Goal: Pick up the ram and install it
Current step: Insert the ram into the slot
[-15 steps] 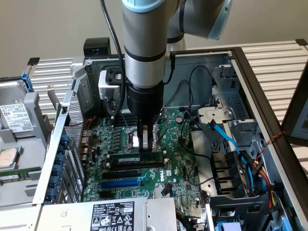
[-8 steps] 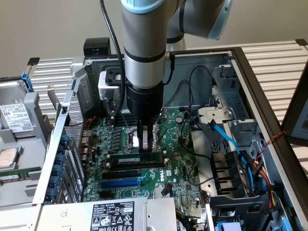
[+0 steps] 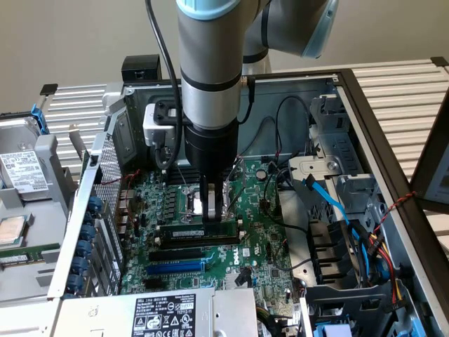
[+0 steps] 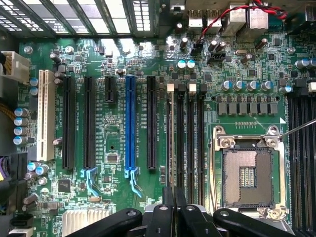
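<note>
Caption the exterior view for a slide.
Gripper holding the ram upright on the motherboard inside an open PC case.

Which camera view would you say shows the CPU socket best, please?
The wrist view: it looks straight down on the open CPU socket, with its metal frame and contact field in plain sight. In the exterior view the gripper, shut on the ram, covers most of it; a bit of frame shows.

Resting on slatted white table (image 3: 403,91): open computer case (image 3: 362,105) at centre, hard drive (image 3: 24,172) at nine o'clock.
</note>
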You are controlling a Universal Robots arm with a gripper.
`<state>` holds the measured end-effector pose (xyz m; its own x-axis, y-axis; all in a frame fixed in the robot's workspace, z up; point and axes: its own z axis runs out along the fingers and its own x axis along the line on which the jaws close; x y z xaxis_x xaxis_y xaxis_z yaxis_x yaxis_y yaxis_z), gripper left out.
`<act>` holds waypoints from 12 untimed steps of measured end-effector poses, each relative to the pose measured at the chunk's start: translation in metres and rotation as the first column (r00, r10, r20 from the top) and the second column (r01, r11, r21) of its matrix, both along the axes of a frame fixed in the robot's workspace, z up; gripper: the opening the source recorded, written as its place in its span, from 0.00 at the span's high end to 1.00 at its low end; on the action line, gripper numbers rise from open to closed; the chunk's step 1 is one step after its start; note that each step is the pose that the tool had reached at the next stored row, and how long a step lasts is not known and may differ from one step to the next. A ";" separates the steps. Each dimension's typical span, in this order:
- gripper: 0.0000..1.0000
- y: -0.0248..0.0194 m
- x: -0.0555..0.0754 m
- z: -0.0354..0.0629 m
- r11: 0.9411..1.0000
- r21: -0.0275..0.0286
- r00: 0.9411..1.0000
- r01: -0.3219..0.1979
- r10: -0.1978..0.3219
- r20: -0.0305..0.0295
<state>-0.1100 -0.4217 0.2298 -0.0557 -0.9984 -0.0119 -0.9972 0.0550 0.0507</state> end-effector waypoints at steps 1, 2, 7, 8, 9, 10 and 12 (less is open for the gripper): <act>0.88 0.0000 0.000 0.0000 1.000 0.000 1.000 0.000 0.000 0.000; 0.88 0.0000 0.000 0.0000 1.000 0.000 1.000 0.000 0.000 0.000; 0.88 0.0000 0.000 -0.0006 1.000 0.000 1.000 0.001 -0.001 0.005; 0.88 0.0000 0.000 -0.0009 1.000 0.000 1.000 0.001 -0.001 0.008; 0.88 0.0000 0.000 -0.0012 1.000 0.000 1.000 0.001 -0.001 0.011; 0.88 0.0000 0.000 -0.0013 1.000 0.000 1.000 0.000 0.000 0.013; 0.88 0.0000 0.000 -0.0014 1.000 0.000 1.000 0.000 0.000 0.014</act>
